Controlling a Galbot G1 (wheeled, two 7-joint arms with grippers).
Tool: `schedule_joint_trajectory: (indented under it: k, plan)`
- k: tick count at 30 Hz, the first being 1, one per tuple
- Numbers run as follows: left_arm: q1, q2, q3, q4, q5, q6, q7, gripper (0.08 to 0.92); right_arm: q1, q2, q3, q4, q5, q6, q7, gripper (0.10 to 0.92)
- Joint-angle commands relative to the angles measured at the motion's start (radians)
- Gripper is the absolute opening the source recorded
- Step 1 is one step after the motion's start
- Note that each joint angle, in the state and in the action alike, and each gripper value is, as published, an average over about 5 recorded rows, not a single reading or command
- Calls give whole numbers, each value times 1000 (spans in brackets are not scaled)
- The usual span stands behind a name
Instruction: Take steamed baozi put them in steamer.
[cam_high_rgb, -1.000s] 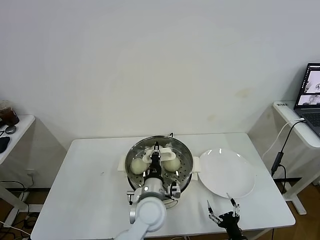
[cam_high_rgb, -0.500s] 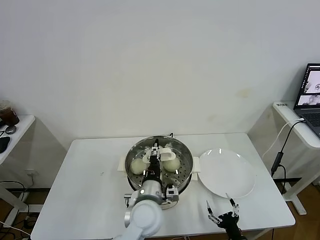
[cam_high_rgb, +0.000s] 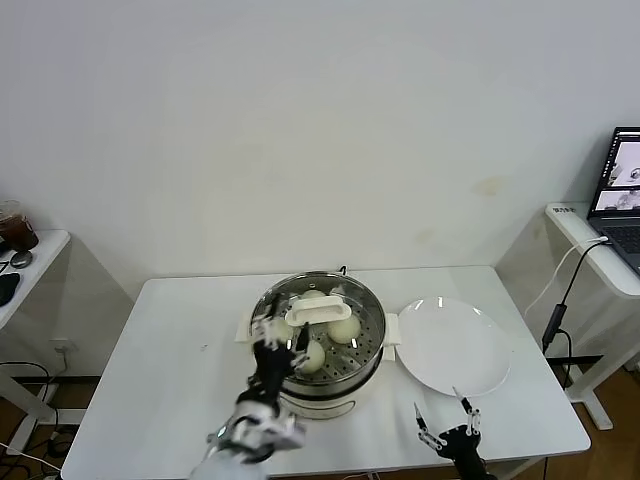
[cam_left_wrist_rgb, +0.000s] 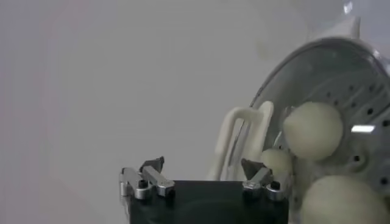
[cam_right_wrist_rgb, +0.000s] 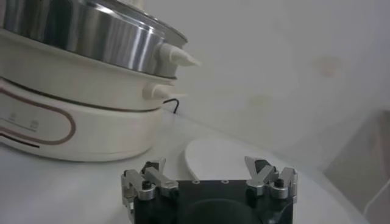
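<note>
The steamer stands mid-table, a steel pot on a white base. A glass lid with a white handle lies on it. Three baozi show through the glass; a fourth I cannot make out. My left gripper is open and empty, just off the steamer's front-left rim. In the left wrist view the gripper is open before the lid handle and baozi. My right gripper is open and empty near the table's front edge, open also in the right wrist view.
A flat white plate lies right of the steamer, with nothing on it; it also shows in the right wrist view beside the steamer's white base. A side table with a laptop stands at the far right.
My left gripper has let go of the lid handle and pulled back from over the steamer toward its front-left side. The lid stays on the steamer. The right arm has not moved.
</note>
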Motion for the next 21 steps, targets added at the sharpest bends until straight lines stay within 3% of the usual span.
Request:
schedule_joint_trajectory:
  k: [1, 5, 9, 21]
  plan:
    - [581, 17, -388, -177, -850, -421, -202, 823, -25, -10, -15, 30, 96, -30, -16, 823]
    - [611, 15, -442, -116, -1174, -394, -161, 823, -70, -41, -50, 92, 273, -116, -33, 823]
    - [581, 10, -437, -8, -1392, -345, -122, 823, -112, -77, -58, 144, 313, -171, -31, 823]
    - [571, -32, -374, 126, -1223, -519, -82, 823, -168, -136, -104, 173, 270, -170, 28, 823]
